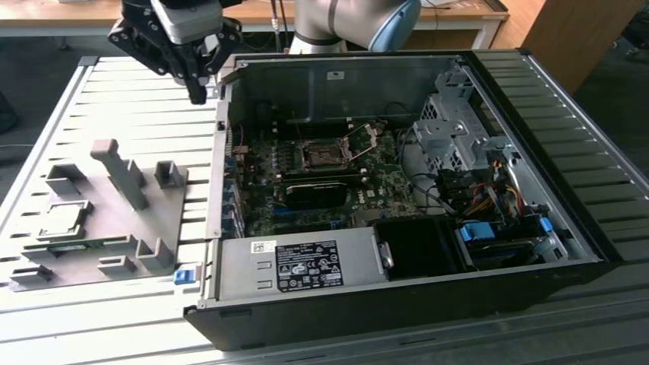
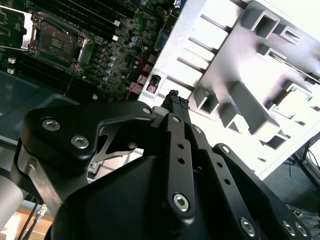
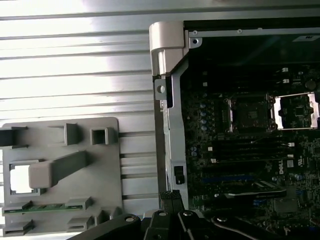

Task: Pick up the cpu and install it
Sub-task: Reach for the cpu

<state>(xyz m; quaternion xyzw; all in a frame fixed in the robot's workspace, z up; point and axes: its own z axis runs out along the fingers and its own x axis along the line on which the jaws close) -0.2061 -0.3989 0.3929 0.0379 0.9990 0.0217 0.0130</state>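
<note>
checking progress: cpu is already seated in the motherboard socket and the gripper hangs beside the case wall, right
No: the exterior view shows the cpu lying on the grey holder plate, not in the socket. The gripper does hang beside the case wall.

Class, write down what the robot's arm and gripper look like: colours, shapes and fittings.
The arm is a silvery-grey tube with a light blue joint cap. The gripper is black below a pale grey body, built of flat hinged links with silver screw heads; its fingertips carry textured black pads.
</note>
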